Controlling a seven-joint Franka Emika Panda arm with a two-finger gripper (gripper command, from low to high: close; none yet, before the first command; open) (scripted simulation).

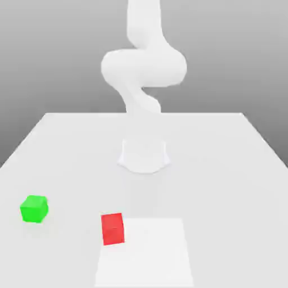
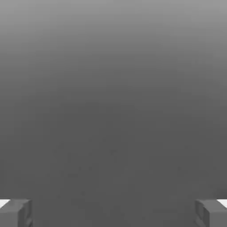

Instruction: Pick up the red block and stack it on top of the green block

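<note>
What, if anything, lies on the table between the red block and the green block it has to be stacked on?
Nothing visible does. In the exterior view the red block sits on the table, and the green block stands apart from it toward the exterior view's left. The stretch of table between them is bare.

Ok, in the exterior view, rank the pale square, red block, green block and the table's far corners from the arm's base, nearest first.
1. The pale square, its edge straight before the base.
2. The red block, on the square's edge, and the green block, toward the exterior view's left: too close to call.
3. The far corners, behind the base.
</note>
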